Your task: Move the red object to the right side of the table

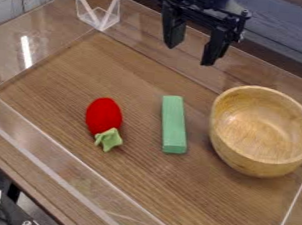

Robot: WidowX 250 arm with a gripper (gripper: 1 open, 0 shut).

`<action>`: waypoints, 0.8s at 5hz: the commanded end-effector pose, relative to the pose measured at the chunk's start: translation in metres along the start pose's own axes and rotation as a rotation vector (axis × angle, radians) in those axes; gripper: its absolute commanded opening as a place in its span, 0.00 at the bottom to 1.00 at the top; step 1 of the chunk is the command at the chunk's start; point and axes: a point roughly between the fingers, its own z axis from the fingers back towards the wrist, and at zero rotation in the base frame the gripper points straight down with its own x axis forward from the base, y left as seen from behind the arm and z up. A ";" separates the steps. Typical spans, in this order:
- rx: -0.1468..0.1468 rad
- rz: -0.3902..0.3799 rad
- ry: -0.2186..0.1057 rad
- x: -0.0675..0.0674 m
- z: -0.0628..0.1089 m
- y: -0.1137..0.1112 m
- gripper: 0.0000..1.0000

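The red object [104, 114] is a small toy strawberry with a light green leafy top, lying on its side left of centre on the brown wood-grain table [78, 67]. My black gripper [196, 44] hangs at the back of the table, pointing down, well above and behind the strawberry. Its fingers [215, 50] stand apart with nothing between them.
A flat green rectangular block [176, 124] lies just right of the strawberry. A wooden bowl [262, 131] sits on the right side. Low clear acrylic walls [54, 171] border the tabletop, with a clear bracket [97, 12] at the back left.
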 end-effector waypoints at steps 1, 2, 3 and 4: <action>-0.002 0.087 0.020 -0.010 -0.006 0.010 1.00; -0.025 0.280 0.059 -0.036 -0.031 0.034 1.00; -0.074 0.526 0.010 -0.069 -0.044 0.069 1.00; -0.131 0.771 -0.025 -0.089 -0.056 0.100 1.00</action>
